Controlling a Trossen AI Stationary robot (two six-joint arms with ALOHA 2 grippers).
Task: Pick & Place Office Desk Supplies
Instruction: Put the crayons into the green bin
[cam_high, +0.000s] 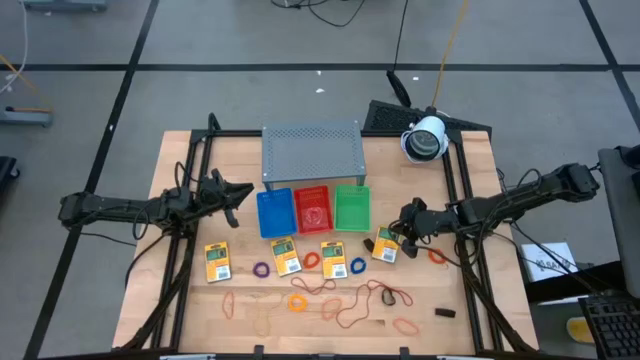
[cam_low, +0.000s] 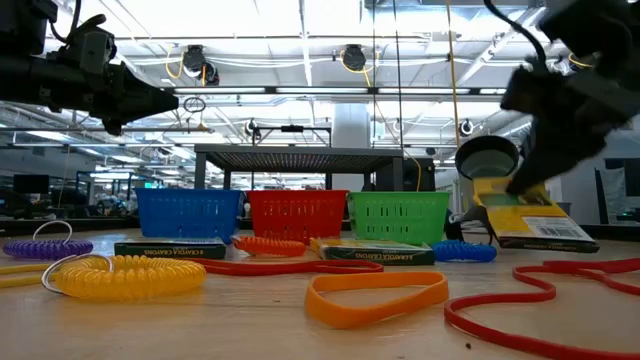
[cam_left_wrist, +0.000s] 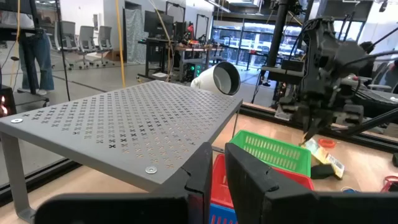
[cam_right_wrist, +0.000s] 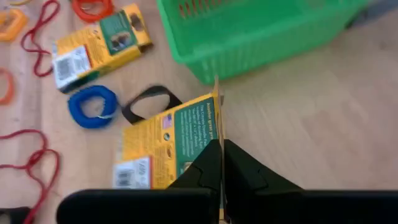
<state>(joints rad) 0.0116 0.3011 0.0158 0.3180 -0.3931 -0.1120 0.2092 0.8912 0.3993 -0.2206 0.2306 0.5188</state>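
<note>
Jaws of the right gripper (cam_right_wrist: 219, 146) are pinched tight on the edge of a yellow-and-green packet (cam_right_wrist: 171, 146), which tips up off the wood on one side — the low view shows it slanted under the arm. So the step in hand looks to me like the grasp just made, with the lift just begun and the carry still to come.

Seen from overhead, with twelve o'clock at the far edge, that packet (cam_high: 385, 245) sits at about four o'clock from the green tray (cam_high: 351, 208), just beside it. A blue ring (cam_right_wrist: 92, 106) and a small black loop (cam_right_wrist: 147, 103) lie close by the packet, and another packet (cam_right_wrist: 99, 45) lies a little further off. Two more packets (cam_high: 217, 262) are strung along the same row toward nine o'clock, with rings among them, and red and orange rubber bands (cam_high: 360, 300) are scattered toward six o'clock.

The green tray stands next to the red tray (cam_high: 312, 209) and blue tray (cam_high: 274, 213), all three in front of the grey shelf (cam_high: 311, 150) at twelve o'clock on the tabletop (cam_high: 470, 160).

The left gripper (cam_high: 243, 190) hovers at nine o'clock from the blue tray, jaws nearly together and holding nothing.

Next, I'd judge, the packet needs raising clear of the tabletop and over a tray wall. The grip is on a thin edge, so it may swing or slip.
</note>
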